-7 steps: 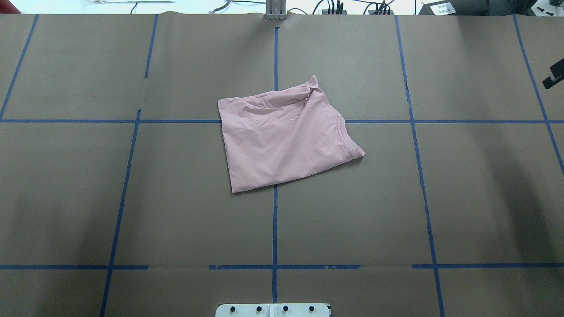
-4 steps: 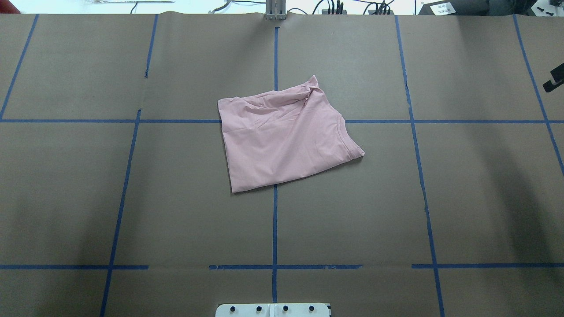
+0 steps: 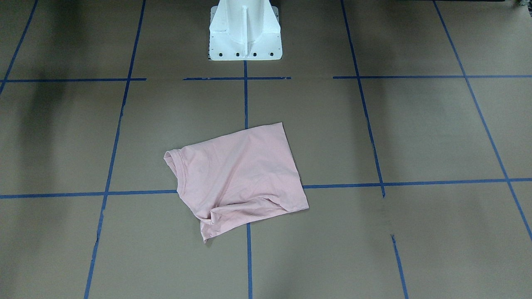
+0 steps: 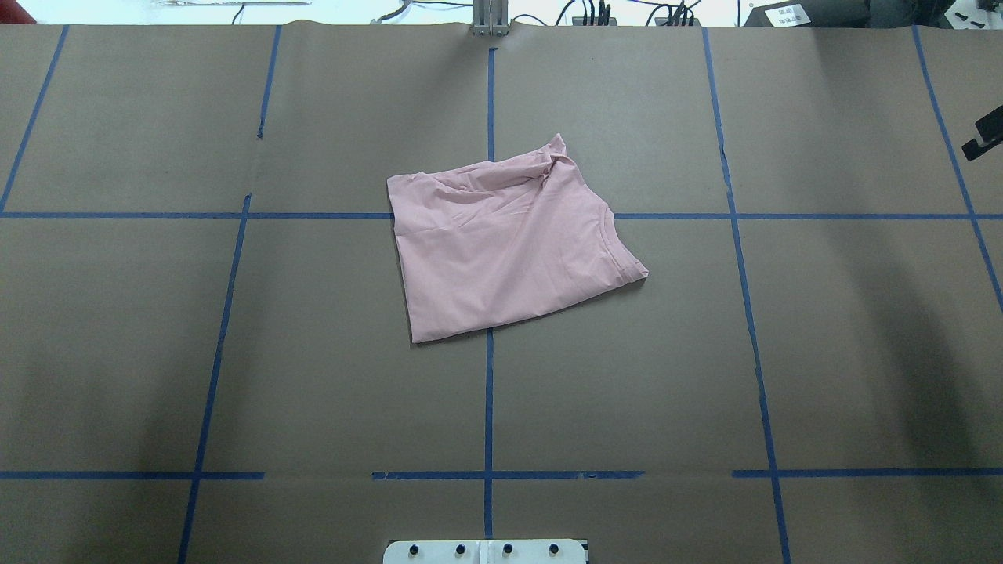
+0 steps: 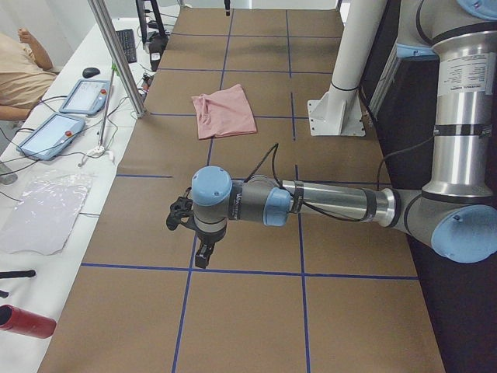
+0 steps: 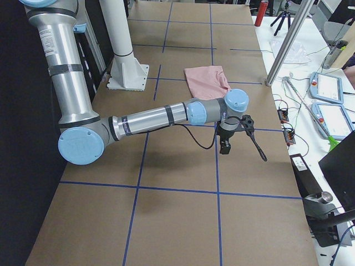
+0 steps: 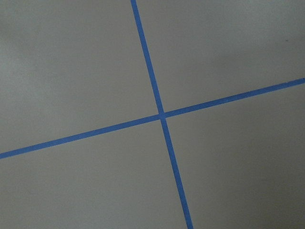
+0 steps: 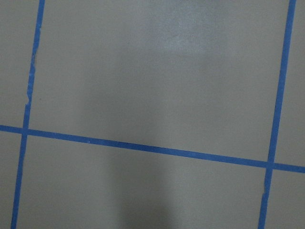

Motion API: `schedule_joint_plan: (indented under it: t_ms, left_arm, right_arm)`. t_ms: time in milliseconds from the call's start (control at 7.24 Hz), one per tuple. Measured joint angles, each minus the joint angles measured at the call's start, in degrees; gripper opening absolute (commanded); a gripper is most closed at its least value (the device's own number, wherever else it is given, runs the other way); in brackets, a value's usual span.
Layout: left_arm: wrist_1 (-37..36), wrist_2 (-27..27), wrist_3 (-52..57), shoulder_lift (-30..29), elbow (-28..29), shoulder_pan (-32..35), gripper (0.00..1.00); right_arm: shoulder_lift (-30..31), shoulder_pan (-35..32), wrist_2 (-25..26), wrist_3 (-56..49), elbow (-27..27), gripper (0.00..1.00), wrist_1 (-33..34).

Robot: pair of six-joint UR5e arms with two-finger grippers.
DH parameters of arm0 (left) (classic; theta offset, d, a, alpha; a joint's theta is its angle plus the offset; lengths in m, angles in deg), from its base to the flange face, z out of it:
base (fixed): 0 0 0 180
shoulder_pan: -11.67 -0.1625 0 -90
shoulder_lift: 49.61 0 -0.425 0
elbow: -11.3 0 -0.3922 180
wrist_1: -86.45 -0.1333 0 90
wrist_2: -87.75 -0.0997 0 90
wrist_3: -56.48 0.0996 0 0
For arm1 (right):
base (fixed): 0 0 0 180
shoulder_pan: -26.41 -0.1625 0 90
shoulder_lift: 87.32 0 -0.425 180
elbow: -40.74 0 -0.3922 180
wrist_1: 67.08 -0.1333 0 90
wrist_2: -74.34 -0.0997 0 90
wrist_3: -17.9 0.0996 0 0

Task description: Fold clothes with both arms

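Over the last second we see almost nothing change. The pink T-shirt [image 4: 509, 251] lies exactly where it lay, near the middle of the table [image 4: 313, 352]. It sits across the centre line of blue tape [image 4: 489, 407], a little to the far side from the white base [image 3: 244, 33]. It is already doubled into a rough rectangle with a plain side up. The collar edge is at its right in the overhead view, and a rumpled, bunched corner sits at its far edge. The only movement we can find is a small black part [image 4: 984, 139] at the right edge of the overhead view, which has shifted very slightly. It may belong to the right arm, but we cannot be sure.

Both arms are well apart from the shirt. The left gripper [image 5: 200, 237] hangs over bare table at the left end, and the right gripper [image 6: 224, 143] hangs over bare table at the right end. Both wrist cameras see only brown paper and tape. Neither gripper holds cloth. Whether their fingers stand apart or together we cannot tell from these side views.

We judge that the folding is either finished or paused. If another fold is wanted, the wrinkled far corner is the part that needs smoothing first.
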Motion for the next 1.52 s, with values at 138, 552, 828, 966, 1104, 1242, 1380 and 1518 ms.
schedule_joint_plan:
  t_ms: [138,552,828,966,1104,1242,1380,1518]
  left_arm:
    - [-0.2,0.0,0.0,0.1,-0.1,0.0,1.00]
    - [-0.7,0.1,0.0,1.0,-2.3,0.0,1.00]
    - [-0.6,0.1,0.0,1.0,-2.5,-0.1,1.00]
    - [-0.6,0.1,0.0,0.9,-2.4,-0.1,1.00]
    - [-0.7,0.2,0.0,0.8,-2.5,-0.1,1.00]
    - [-0.7,0.7,0.0,0.6,-2.6,-0.2,1.00]
    - [-0.8,1.4,-0.1,0.6,-2.5,-0.2,1.00]
    - [-0.9,1.7,-0.1,0.6,-2.4,-0.2,1.00]
  right_arm:
    - [0.2,0.0,0.0,0.0,-0.1,1.00,0.0]
    - [0.7,0.0,0.3,-0.1,-0.2,1.00,0.1]
    - [0.6,0.0,0.8,-0.1,-0.4,1.00,0.3]
    - [0.6,0.0,0.8,-0.1,-0.5,1.00,0.5]
    - [0.5,0.0,0.9,-0.1,-1.2,1.00,0.7]
    - [0.3,0.0,0.9,-0.2,-2.3,1.00,0.7]
    - [0.1,0.0,0.9,-0.2,-2.9,1.00,0.6]
    - [0.0,0.0,1.0,-0.2,-3.2,1.00,0.6]
